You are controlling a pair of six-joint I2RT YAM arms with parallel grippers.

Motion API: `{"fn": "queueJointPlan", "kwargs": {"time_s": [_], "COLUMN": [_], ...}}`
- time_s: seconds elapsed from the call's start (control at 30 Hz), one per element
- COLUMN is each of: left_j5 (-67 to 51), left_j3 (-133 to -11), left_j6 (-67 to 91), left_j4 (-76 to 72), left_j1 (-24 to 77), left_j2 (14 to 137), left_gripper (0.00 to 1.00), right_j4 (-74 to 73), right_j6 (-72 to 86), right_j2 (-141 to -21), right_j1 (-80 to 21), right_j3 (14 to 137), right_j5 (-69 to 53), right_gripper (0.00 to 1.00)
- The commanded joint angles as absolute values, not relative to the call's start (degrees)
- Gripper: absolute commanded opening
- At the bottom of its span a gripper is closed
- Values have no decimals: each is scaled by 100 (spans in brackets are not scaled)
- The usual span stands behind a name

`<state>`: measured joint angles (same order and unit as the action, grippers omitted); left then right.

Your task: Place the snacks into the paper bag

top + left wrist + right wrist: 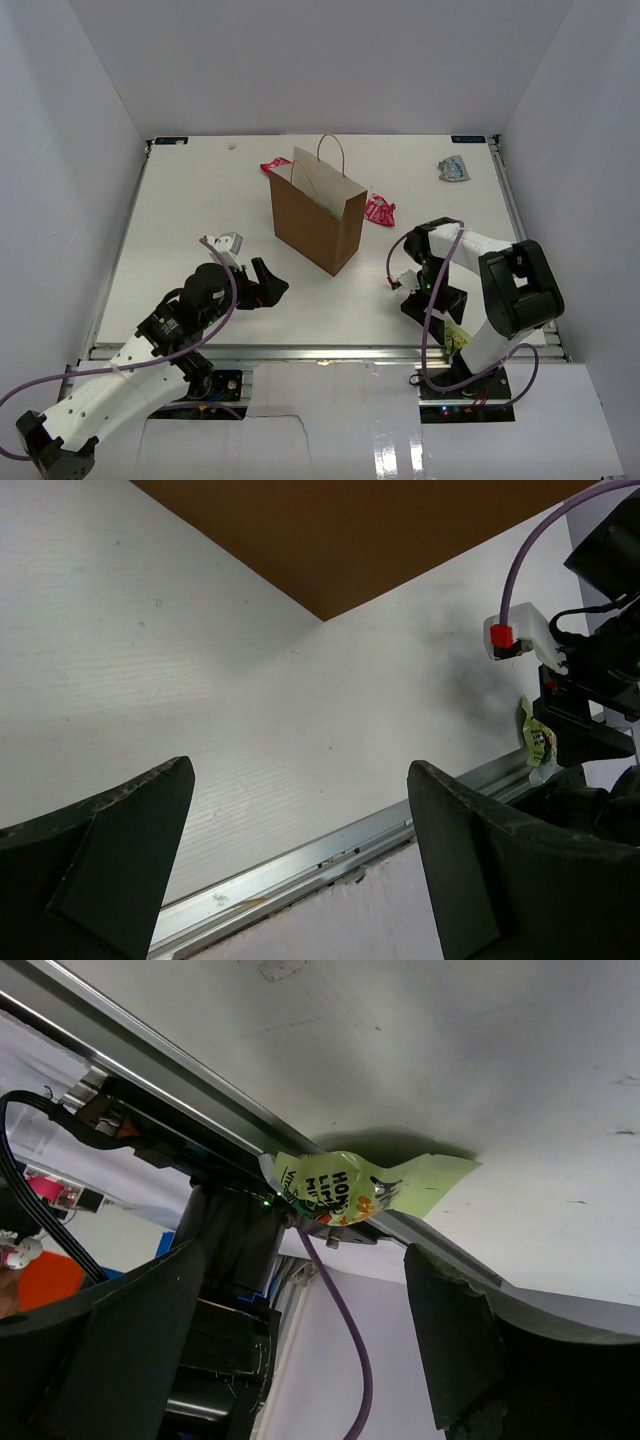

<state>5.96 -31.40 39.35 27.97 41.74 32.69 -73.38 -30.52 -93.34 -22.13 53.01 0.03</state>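
Note:
The brown paper bag [318,215] stands upright and open at mid-table; its wall fills the top of the left wrist view [400,530]. Two pink-red snacks lie beside it, one behind its left corner [270,166] and one to its right [380,210]. A blue-silver snack [454,169] lies at the far right. A yellow-green snack [458,337] [350,1188] [537,738] hangs over the table's front edge by the right arm's base. My right gripper [432,308] [305,1260] is open and empty, just short of it. My left gripper [272,282] [298,780] is open and empty, left of the bag.
A metal rail [300,865] [170,1070] runs along the table's front edge. White walls enclose the table on three sides. The right arm's purple cable [340,1310] hangs below the edge near the yellow-green snack.

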Motion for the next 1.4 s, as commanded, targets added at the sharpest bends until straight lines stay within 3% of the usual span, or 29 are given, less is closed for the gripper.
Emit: {"fn": "queueJointPlan", "kwargs": {"time_s": [0.0,0.1,0.37,0.43,0.53,0.57,0.77,0.93,1.1,1.37], "left_j5": [484,466,650,668,694,703,712,563,554,703], "left_j3": [-3234,-3234,-3041,-3076,-3173,-3182,-3173,-3330,-3524,-3744], "left_j6": [3805,3928,4306,4368,4456,4482,4790,4790,4755,4808], "left_j4": [2689,2760,2909,2953,3102,3111,3076,3120,3331,3656], "left_j1": [4166,4166,4166,4166,4166,4166,4166,4166,4166,4166], "left_j2": [3252,3129,2479,2443,2487,2479,2514,2575,2523,2312], "left_gripper": [98,98,98,98,98,98,98,98,98,98], "right_j4": [-7322,-7014,-6444,-6329,-6065,-6030,-6003,-6064,-6082,-4959], "right_j6": [-2813,-2689,-2426,-2356,-2294,-2277,-2250,-2487,-3233,-4026], "right_j2": [-9465,-9589,-9790,-9861,-9879,-9870,-9923,-9792,-9405,-7745], "right_j1": [-2224,-2224,-2224,-2232,-2232,-2232,-2171,-1943,-1303,-1089], "right_j3": [5177,5036,4536,4360,4201,4201,4928,5957,7870,9051], "right_j5": [-27,553,643,545,817,817,818,528,-437,-2223], "right_gripper": [85,81,76,70,48,35,8,8,8,8]}}
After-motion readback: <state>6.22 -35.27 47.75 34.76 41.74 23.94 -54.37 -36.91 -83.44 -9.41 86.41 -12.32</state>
